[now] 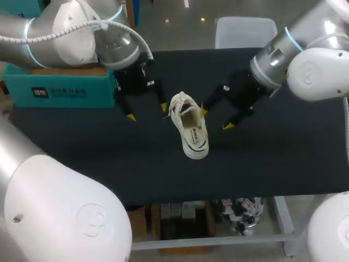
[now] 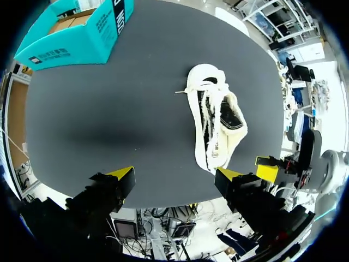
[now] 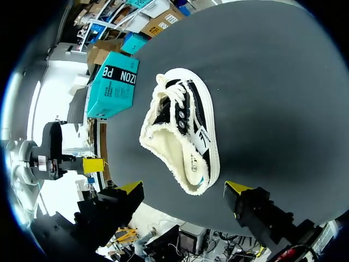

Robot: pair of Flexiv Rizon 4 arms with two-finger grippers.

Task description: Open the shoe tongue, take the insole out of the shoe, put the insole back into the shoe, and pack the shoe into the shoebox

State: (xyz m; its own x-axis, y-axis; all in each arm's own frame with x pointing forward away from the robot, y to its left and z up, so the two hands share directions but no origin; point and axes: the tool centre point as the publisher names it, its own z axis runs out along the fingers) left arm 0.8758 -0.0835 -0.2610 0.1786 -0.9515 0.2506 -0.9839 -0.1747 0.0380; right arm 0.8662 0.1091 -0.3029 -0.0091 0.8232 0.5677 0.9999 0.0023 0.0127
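Observation:
A cream and black sneaker [image 1: 190,126] lies in the middle of the black table [image 1: 272,158], upright on its sole with the laces at the far end. My left gripper [image 1: 147,112] hangs open just left of it and touches nothing. On the other side my right gripper [image 1: 216,119] is open too, one tip close to the shoe's edge. In the left wrist view the sneaker [image 2: 215,123] lies ahead of the open gripper [image 2: 175,174], off towards one finger. The right wrist view has the sneaker [image 3: 180,131] just ahead of its open gripper [image 3: 184,187]. The teal shoebox [image 1: 54,87] stands at the table's back left.
The shoebox [image 2: 76,33] is open at the top and shows brown cardboard inside; it also stands beyond the shoe in the right wrist view [image 3: 114,82]. The table's front edge [image 1: 229,194] runs well below the shoe.

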